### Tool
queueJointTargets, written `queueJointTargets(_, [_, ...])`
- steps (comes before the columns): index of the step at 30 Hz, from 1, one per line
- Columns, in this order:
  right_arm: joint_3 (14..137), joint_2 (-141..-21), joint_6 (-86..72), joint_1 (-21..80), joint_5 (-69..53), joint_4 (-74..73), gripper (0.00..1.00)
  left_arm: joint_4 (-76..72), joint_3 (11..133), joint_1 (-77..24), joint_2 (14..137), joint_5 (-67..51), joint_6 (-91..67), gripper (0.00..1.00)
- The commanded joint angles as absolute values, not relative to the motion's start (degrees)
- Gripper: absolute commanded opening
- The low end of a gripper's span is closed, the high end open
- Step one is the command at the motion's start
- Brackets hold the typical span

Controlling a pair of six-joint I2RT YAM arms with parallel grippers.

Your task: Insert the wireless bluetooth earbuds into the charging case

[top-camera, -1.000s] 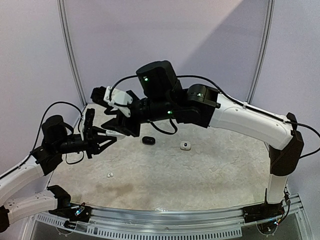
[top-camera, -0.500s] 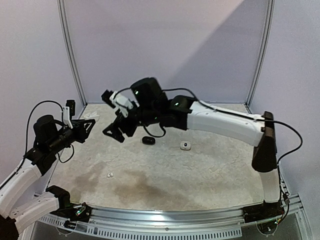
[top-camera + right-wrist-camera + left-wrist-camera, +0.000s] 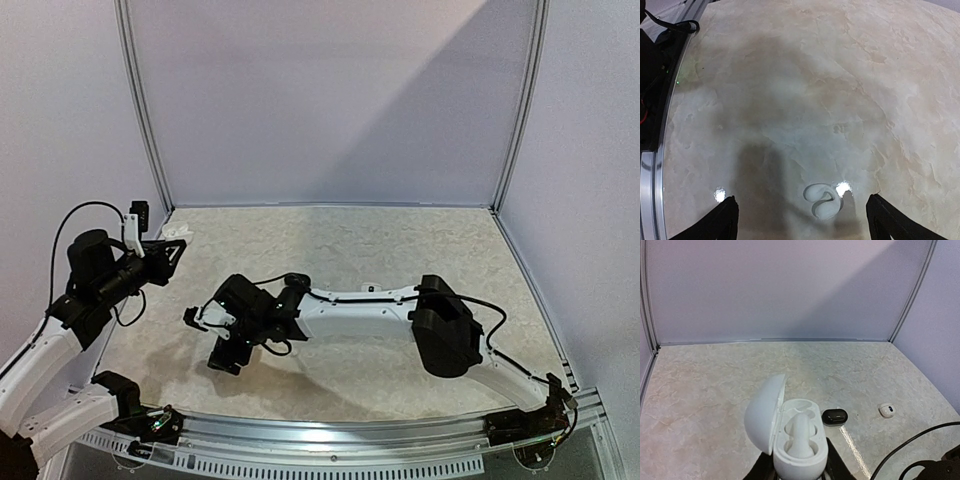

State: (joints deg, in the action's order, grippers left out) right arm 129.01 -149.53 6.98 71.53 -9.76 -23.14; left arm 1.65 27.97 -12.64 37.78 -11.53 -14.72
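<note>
The white charging case [image 3: 800, 452] stands with its lid [image 3: 765, 410] swung open to the left. My left gripper [image 3: 799, 473] is shut on its base and holds it above the table's left edge [image 3: 177, 236]. A white rounded form fills the case's wells; I cannot tell whether it is a bud. Two white wireless bluetooth earbuds [image 3: 824, 200] lie curled together on the table. My right gripper [image 3: 801, 212] is open, low over them, with a finger on each side and not touching. In the top view that gripper [image 3: 210, 342] hides them.
A black rounded case [image 3: 834, 415] and a small white piece with a dark spot [image 3: 886, 410] lie mid-table. The right arm [image 3: 350, 305] stretches low across the table. A metal rail [image 3: 330, 435] runs along the near edge, and walls close off the back and sides.
The right arm swung down from beside the left gripper to just above the table at front left, and its jaws opened wide. The left arm drew back left with the case.
</note>
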Motion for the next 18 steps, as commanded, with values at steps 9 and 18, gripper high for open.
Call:
queueJointTargets(9, [130.5, -154.9, 8.1, 70.9, -6.9, -18.5, 0.60, 1.5, 28.8, -12.0, 38.1, -12.4, -15.3, 0.00])
queueJointTargets(18, [130.1, -155.7, 8.6, 71.1, -8.0, -19.8, 0.38, 1.6, 28.4, -12.0, 37.8, -12.3, -15.1, 0.00])
